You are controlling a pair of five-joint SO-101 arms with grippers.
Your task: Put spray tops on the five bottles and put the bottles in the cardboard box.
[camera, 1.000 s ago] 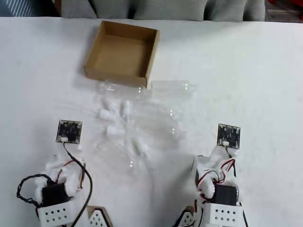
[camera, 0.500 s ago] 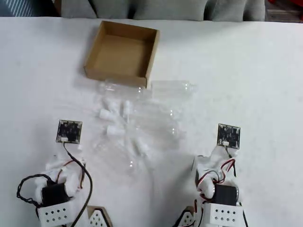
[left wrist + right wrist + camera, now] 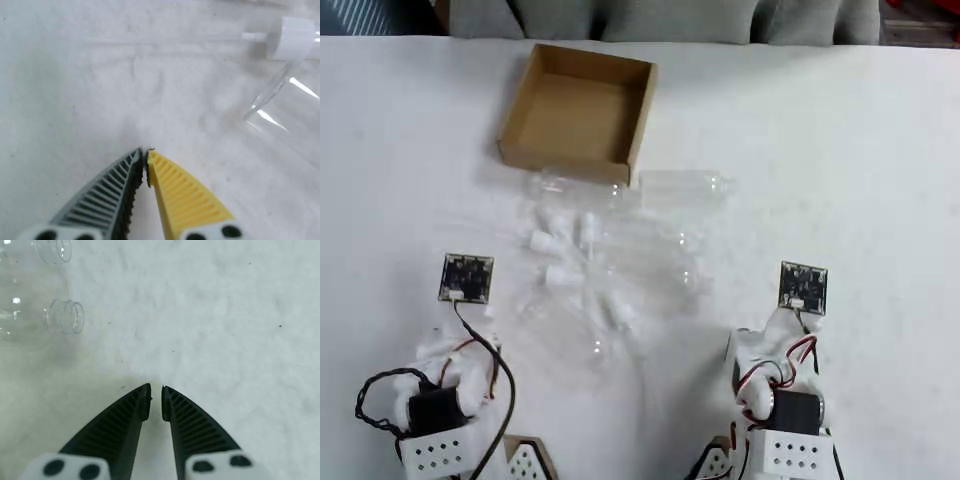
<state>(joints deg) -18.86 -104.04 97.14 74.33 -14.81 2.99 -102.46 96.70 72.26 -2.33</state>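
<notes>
Lying beyond left gripper (image 3: 145, 152) (closed): bottles (image 3: 292, 117)

Left pincer (image 3: 145, 153) closed, right pincer (image 3: 155, 400) closed

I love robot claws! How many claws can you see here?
2. The left claw, gray and yellow, is above the table near a spray top. The right claw, black, is above the table near a clear bottle with an open neck.
</notes>
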